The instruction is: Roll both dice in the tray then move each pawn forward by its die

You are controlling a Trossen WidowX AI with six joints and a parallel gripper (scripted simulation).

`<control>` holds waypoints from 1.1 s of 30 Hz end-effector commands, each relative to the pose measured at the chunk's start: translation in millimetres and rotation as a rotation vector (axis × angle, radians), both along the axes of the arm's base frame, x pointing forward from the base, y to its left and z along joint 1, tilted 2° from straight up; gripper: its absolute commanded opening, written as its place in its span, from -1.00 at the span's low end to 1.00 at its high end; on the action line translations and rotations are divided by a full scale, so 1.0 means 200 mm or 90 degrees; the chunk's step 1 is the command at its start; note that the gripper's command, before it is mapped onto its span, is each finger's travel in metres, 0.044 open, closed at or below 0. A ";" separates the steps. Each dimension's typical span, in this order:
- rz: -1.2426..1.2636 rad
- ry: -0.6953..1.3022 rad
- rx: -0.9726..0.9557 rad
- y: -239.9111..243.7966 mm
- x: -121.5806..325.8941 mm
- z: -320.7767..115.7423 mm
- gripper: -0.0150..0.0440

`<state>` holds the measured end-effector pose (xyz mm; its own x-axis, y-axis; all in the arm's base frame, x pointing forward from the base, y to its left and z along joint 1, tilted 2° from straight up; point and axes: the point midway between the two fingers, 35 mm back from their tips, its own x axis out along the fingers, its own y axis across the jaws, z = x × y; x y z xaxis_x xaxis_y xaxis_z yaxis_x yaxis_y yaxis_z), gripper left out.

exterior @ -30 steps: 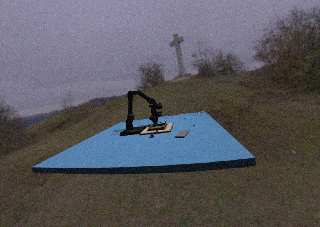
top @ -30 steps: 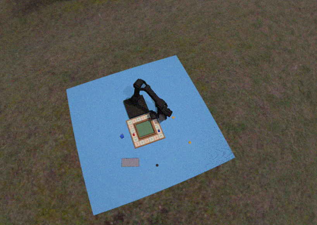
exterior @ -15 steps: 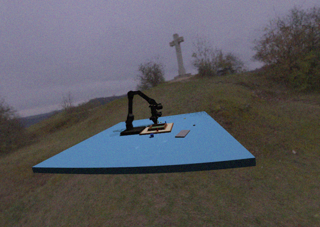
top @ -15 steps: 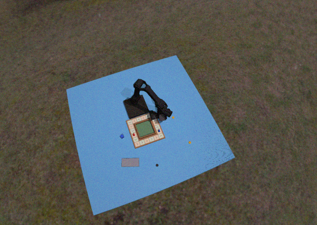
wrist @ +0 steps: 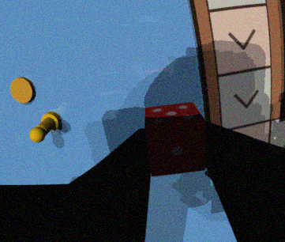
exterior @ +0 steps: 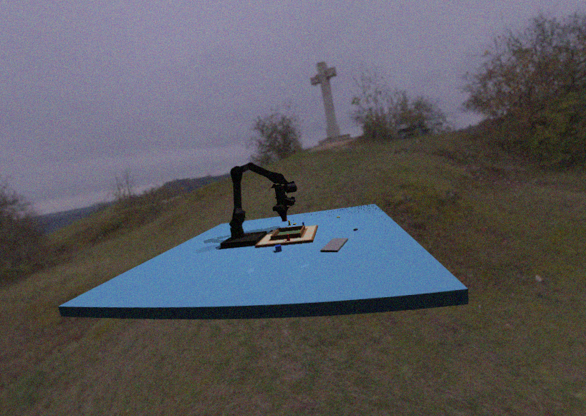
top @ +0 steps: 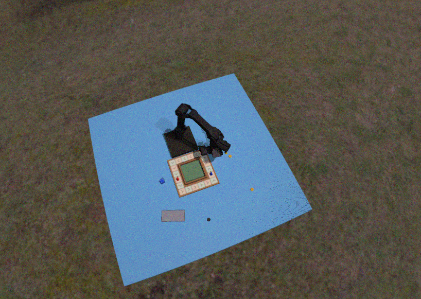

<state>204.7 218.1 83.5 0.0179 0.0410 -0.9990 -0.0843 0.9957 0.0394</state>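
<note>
Now bent steeply downward, the end effector clamps the red die.

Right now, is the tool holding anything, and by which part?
Yes. The tool is shut on the red die, pinching its two opposite side faces, with the top face showing above the fingers.

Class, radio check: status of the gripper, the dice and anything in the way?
Gripper shut on red die, beside the board. Blue die on the mat. Yellow pawn nearby, not blocking.
</note>
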 end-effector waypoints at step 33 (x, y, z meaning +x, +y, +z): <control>0.036 -0.009 -0.006 -0.39 0.25 0.24 -0.49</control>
